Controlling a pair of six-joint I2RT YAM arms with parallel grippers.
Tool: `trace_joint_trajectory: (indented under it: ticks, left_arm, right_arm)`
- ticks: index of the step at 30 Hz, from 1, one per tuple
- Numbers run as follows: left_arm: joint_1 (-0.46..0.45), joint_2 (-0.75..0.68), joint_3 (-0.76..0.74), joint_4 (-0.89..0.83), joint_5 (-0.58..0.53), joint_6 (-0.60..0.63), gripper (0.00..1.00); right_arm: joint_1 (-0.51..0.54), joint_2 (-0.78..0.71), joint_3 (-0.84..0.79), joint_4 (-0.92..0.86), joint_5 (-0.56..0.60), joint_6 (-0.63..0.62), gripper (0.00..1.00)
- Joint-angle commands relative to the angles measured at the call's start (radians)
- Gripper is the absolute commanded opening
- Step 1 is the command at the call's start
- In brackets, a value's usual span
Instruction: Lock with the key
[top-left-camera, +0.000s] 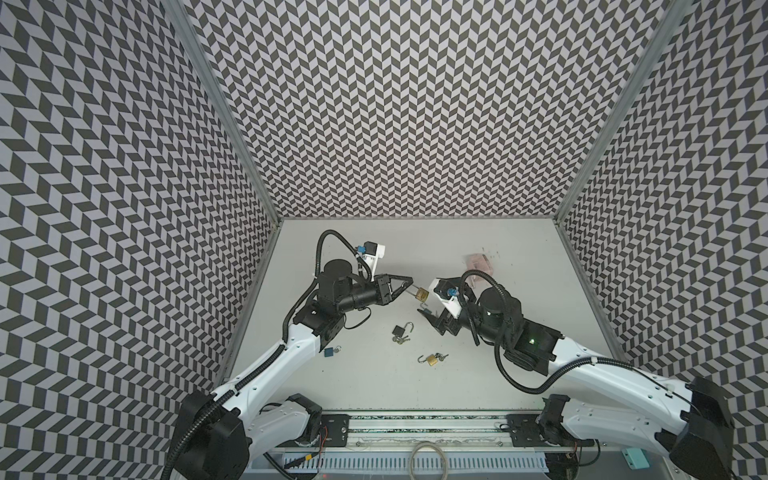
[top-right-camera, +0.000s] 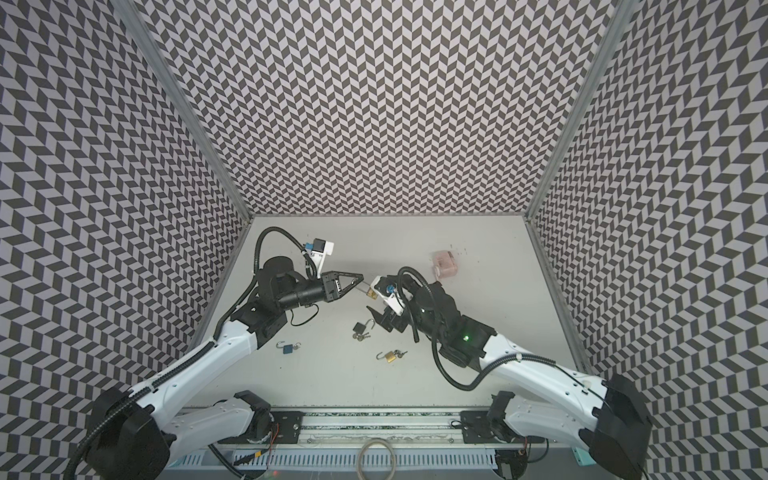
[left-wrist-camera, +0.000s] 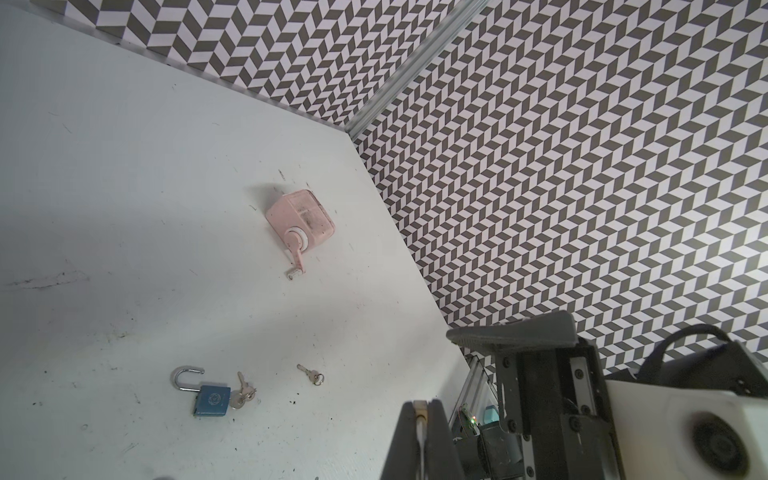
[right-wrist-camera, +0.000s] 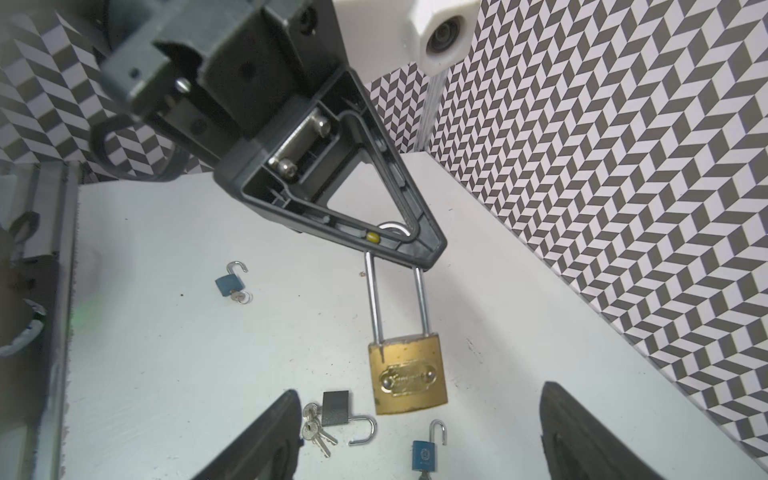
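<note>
A brass padlock with a long steel shackle hangs in the air, also visible in both top views. My left gripper is shut on the top of that shackle, and both shackle legs run into the body. My right gripper stands open just beside the brass body, its fingers wide on either side without touching it. A single loose key lies on the table below.
On the table lie a black padlock with keys, a small brass padlock with keys, and two open blue padlocks. A pink crank device sits at the back right. Patterned walls enclose three sides.
</note>
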Motion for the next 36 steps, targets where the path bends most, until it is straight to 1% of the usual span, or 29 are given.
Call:
trace_joint_trajectory:
  ticks: [1, 8, 15, 18, 22, 24, 33, 36]
  left_arm:
    - [0.005, -0.012, -0.002, 0.069, 0.048, -0.021, 0.0]
    - [-0.001, -0.001, -0.004, 0.09, 0.055, -0.028, 0.0]
    - [-0.011, 0.007, -0.004, 0.108, 0.051, -0.037, 0.0]
    - [-0.013, 0.008, -0.002, 0.108, 0.053, -0.037, 0.0]
    - [-0.016, 0.004, 0.002, 0.109, 0.049, -0.037, 0.0]
    - [-0.019, 0.004, 0.001, 0.109, 0.049, -0.037, 0.0]
    - [-0.019, 0.003, 0.002, 0.11, 0.049, -0.025, 0.0]
    - [-0.019, 0.009, 0.007, 0.112, 0.054, -0.013, 0.0]
  right_arm:
    - [0.009, 0.029, 0.044, 0.057, -0.012, -0.063, 0.83]
    - [0.02, 0.075, 0.086, 0.034, -0.015, -0.05, 0.65]
    - [0.026, 0.106, 0.113, 0.021, 0.036, -0.036, 0.48]
    - [0.026, 0.11, 0.108, 0.024, 0.033, -0.027, 0.46]
    - [0.026, 0.115, 0.113, 0.024, 0.028, -0.02, 0.45]
    - [0.026, 0.116, 0.116, 0.021, 0.025, -0.016, 0.43]
    - [0.026, 0.107, 0.107, 0.02, 0.021, 0.004, 0.29]
    - [0.026, 0.101, 0.101, 0.018, 0.019, 0.013, 0.22]
